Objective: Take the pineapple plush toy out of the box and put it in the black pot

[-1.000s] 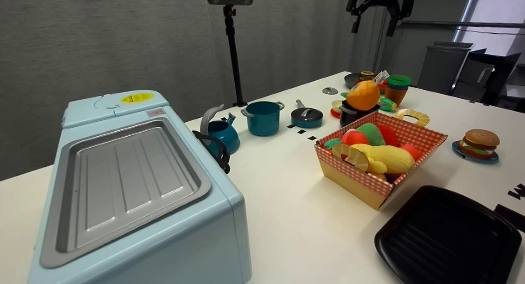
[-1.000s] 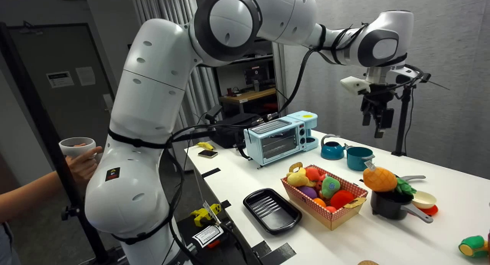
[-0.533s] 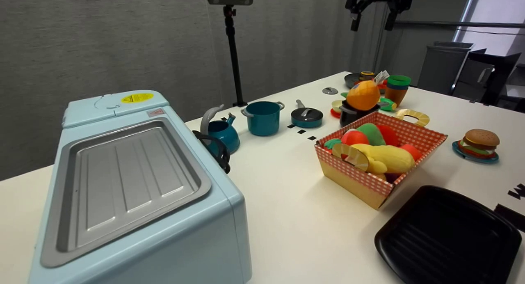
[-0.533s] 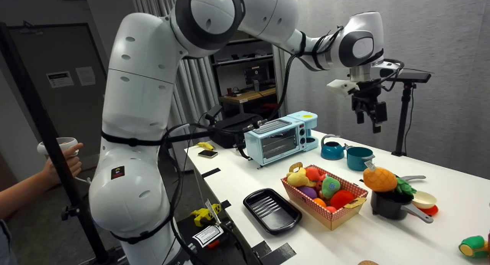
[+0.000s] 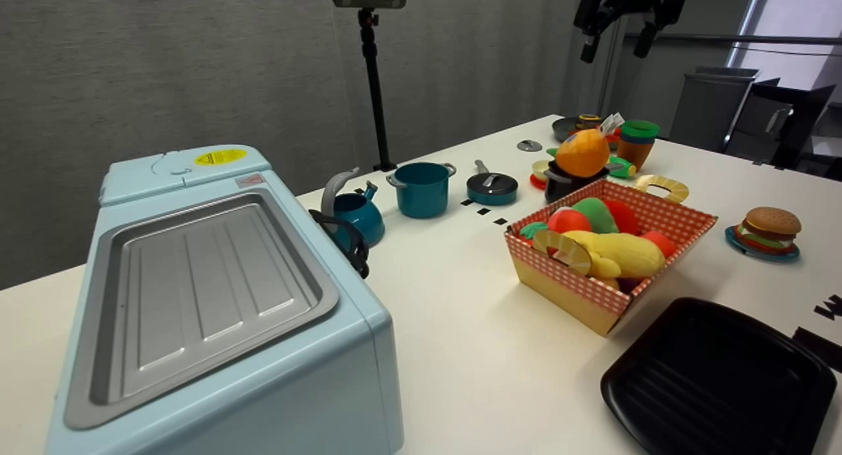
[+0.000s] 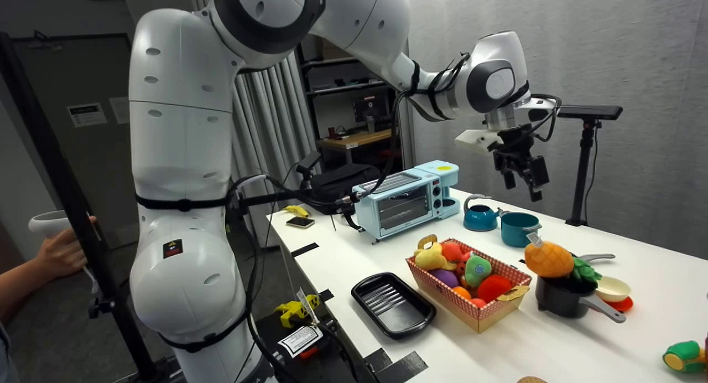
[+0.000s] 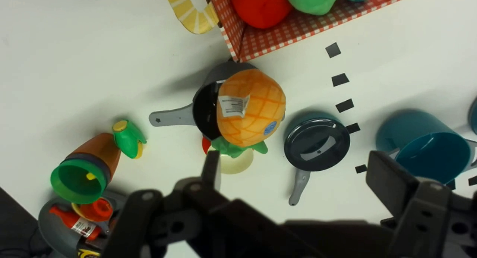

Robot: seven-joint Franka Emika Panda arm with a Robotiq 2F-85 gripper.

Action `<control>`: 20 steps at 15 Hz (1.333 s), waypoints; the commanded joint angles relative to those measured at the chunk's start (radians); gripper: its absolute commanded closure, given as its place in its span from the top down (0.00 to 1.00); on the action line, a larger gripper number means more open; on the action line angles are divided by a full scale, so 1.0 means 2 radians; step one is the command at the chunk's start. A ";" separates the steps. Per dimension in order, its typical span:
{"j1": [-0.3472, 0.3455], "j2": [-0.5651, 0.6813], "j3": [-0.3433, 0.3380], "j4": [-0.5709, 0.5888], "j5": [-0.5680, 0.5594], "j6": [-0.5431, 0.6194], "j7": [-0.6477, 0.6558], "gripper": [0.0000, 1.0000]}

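Observation:
The pineapple plush toy point(image 6: 548, 259) is orange-yellow with a green crown and a white tag. It sits on top of the black pot point(image 6: 558, 301), partly in its mouth, with its crown hanging over the rim; it also shows in an exterior view point(image 5: 582, 152) and the wrist view point(image 7: 251, 107). The pot's opening shows beside the toy in the wrist view point(image 7: 207, 114). The red-checked box point(image 6: 453, 301) stands beside the pot with several other plush toys in it. My gripper point(image 6: 522, 190) is open and empty, high above the table, apart from the toy; its spread fingers show in the wrist view point(image 7: 292, 161).
A teal pot point(image 6: 517, 229), a teal kettle point(image 6: 480, 218) and a pale blue oven point(image 6: 406, 200) stand along the back. A lidded pan point(image 7: 316, 144) lies near the black pot. A cream bowl point(image 6: 613, 289) lies near it. A black tray point(image 6: 394, 304) lies before the box.
The arm has drawn back towards its base, and my open gripper has shifted left in an exterior view. The toy, pot and box have not moved.

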 commanded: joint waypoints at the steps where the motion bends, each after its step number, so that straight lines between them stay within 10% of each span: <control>1: 0.010 -0.048 -0.006 -0.083 -0.033 0.043 0.016 1.00; 6: 0.012 -0.081 -0.003 -0.156 -0.062 0.067 0.033 1.00; 20: 0.005 -0.048 0.002 -0.115 -0.043 0.048 0.015 1.00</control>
